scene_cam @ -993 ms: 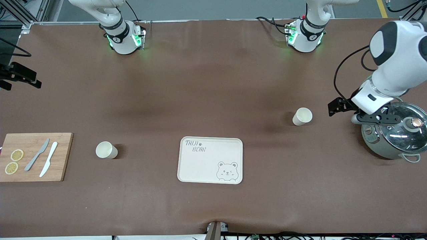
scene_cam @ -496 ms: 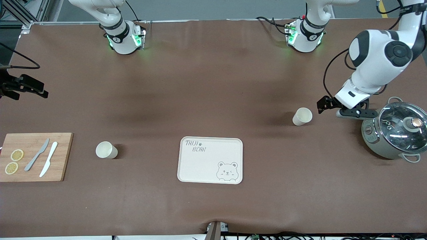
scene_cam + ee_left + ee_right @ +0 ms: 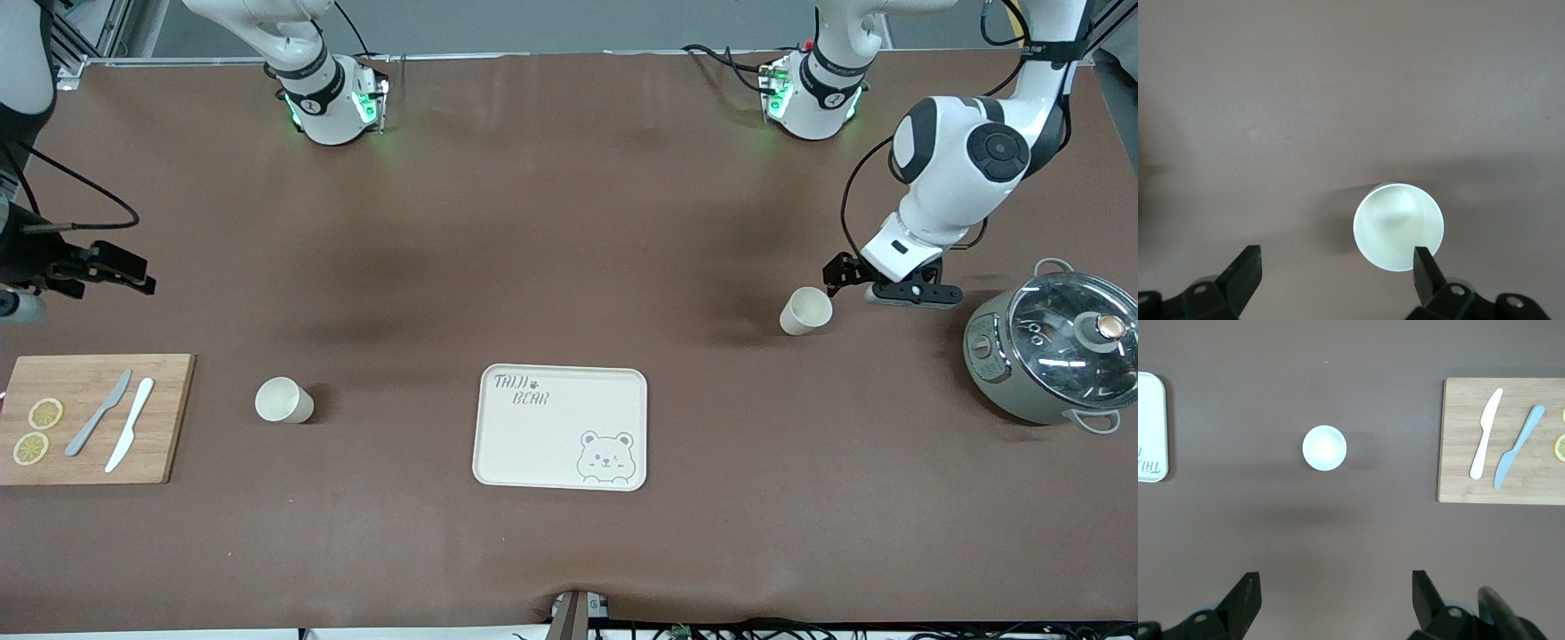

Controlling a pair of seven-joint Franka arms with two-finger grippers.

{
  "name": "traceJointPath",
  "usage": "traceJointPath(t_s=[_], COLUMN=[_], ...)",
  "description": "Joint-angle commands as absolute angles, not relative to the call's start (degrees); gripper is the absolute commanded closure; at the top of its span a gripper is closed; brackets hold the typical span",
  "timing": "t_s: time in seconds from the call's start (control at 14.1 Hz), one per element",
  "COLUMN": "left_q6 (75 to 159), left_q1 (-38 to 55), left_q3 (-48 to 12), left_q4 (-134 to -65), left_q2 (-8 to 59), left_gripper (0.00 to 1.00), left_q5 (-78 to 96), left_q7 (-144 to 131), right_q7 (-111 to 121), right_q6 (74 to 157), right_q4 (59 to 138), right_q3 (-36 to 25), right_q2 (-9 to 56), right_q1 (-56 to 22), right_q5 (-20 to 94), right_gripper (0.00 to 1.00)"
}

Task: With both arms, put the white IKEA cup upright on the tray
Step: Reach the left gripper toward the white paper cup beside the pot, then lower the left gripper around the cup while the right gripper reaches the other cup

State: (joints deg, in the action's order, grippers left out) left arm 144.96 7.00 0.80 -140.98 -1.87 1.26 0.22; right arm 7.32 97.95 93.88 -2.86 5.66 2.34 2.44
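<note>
Two tools are up and both stand wide open, nothing held. The left tool (image 3: 845, 274) hovers over the worktop (image 3: 569, 222) right beside a white cup (image 3: 806, 311), in the middle band of the frame toward the left arm's end. The left wrist view tells the story: the cup (image 3: 1399, 227) stands upright, mouth up, but it sits off-centre, close against one finger (image 3: 1426, 270) with the other finger (image 3: 1245, 270) well apart. I judge this to be the approach step, with the grasp not yet made. The next move calls for sliding the left tool across until the cup is centred between the fingers, then coming down and closing on the wall without tipping it.

The right tool (image 3: 133, 271) hangs at the frame's edge toward the right arm's end, above the cutting board (image 3: 164, 418). Its wrist view looks down on a second cup (image 3: 1325, 448), also upright and well clear of the fingers, so that arm has much farther to travel.

The tray (image 3: 484, 444) lies in the lower centre of the frame, bare, between the two cups; neither cup is on it.

Around them: the board carries a grey knife (image 3: 100, 413), a white knife (image 3: 130, 425) and lemon slices (image 3: 44, 413). A pot (image 3: 1005, 391) with a glass lid (image 3: 1067, 342) stands near the left arm, and I would watch that elbow. The path from either cup to the tray looks open.
</note>
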Motion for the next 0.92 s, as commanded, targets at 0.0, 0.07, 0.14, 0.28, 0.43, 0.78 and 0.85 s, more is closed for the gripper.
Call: traceJointPath(t_s=[0.0, 0.07, 0.14, 0.28, 0.43, 0.78, 0.85], left_q6=[149.66, 150.98, 152.21, 154.41, 156.52, 159.69, 160.22], left_q1=[6.68, 6.77, 6.77, 6.77, 6.77, 6.77, 6.77], left_q3=[0.18, 0.18, 0.09, 0.09, 0.09, -0.09, -0.09], left_q4=[-142.56, -142.82, -142.91, -143.17, -143.17, -143.17, -143.17], left_q2=[0.17, 1.13, 1.84, 3.6, 5.35, 7.82, 8.34], left_gripper=[0.0, 0.0, 0.0, 0.0, 0.0, 0.0, 0.0], left_q5=[1.93, 1.93, 1.93, 1.93, 1.93, 1.93, 1.85], left_q7=[1.49, 1.49, 1.49, 1.49, 1.49, 1.49, 1.49], right_q7=[7.91, 7.91, 7.91, 7.91, 7.47, 7.3, 7.29], right_q6=[100.89, 102.38, 103.87, 106.68, 110.2, 121.27, 122.77], right_q4=[94.74, 95.27, 95.45, 95.45, 97.02, 102.04, 102.56], right_q3=[-2.29, -2.29, -2.29, -2.29, -2.29, -2.2, -2.2], right_q2=[7.55, 8.52, 10.0, 12.99, 14.67, 18.36, 19.15], right_q1=[3.16, 3.16, 3.16, 3.08, 2.81, 2.64, 2.64], right_q5=[1.76, 1.76, 1.76, 1.76, 1.76, 1.85, 1.85], right_gripper=[0.0, 0.0, 0.0, 0.0, 0.0, 0.0, 0.0])
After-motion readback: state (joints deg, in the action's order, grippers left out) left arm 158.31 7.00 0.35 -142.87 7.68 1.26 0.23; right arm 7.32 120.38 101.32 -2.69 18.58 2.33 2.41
